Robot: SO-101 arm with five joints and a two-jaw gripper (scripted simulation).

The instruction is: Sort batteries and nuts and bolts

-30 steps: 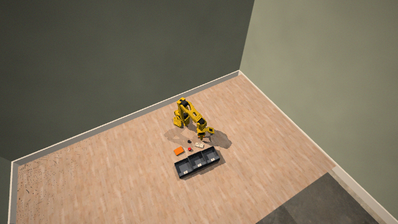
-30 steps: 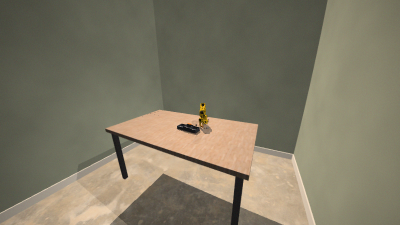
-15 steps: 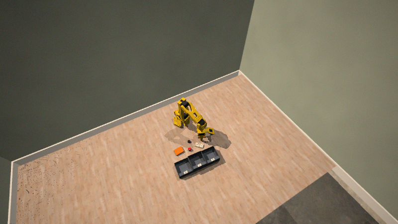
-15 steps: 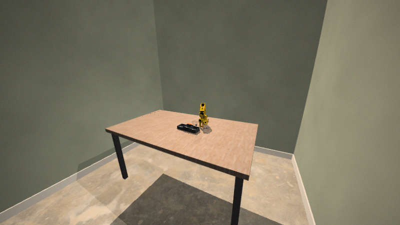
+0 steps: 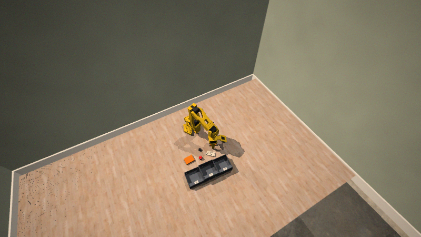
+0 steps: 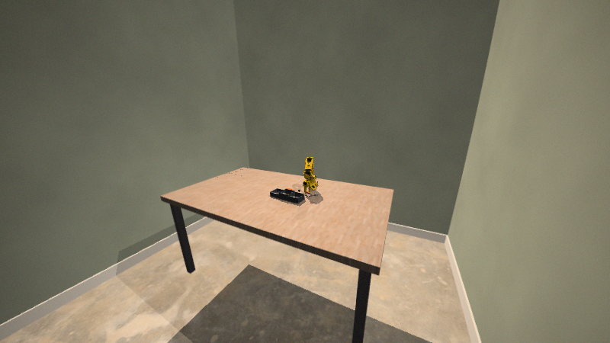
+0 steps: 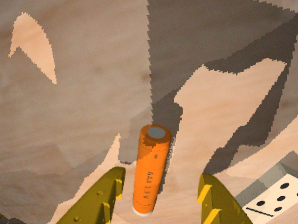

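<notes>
In the wrist view an orange battery (image 7: pixel 150 169) lies flat on the wooden table, its grey end pointing away from me. My gripper (image 7: pixel 161 177) is low over it, partly open, with one yellow finger on each side of the battery and a gap on both sides. It holds nothing. In the top view the gripper (image 5: pixel 213 144) points down at the table behind a row of dark bins (image 5: pixel 208 170). The bin labels are too small to read.
A white domino (image 7: pixel 273 197) lies to the right of the fingers and shows in the top view (image 5: pixel 210 153). A small red object (image 5: pixel 200 158) and a flat orange block (image 5: pixel 189 159) lie left of it.
</notes>
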